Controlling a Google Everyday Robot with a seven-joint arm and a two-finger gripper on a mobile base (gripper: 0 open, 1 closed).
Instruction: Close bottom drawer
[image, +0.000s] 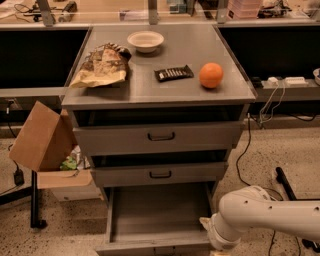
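The bottom drawer (159, 212) of the grey cabinet is pulled far out, showing its long shallow empty tray. Its slim front (152, 247) lies at the lower edge of the view. My white arm (260, 212) reaches in from the right, and its wrist (220, 235) sits just right of the drawer's front right corner. My gripper is at the lower frame edge and partly out of view. The top drawer (160, 136) and the middle drawer (160, 174) stand slightly ajar, each with a dark gap above it.
On the cabinet top (165, 92) lie a chip bag (102, 65), a white bowl (145, 41), a dark snack bar (173, 73) and an orange (211, 75). A cardboard box (42, 137) stands left of the cabinet. Cables (247, 150) run on the floor to the right.
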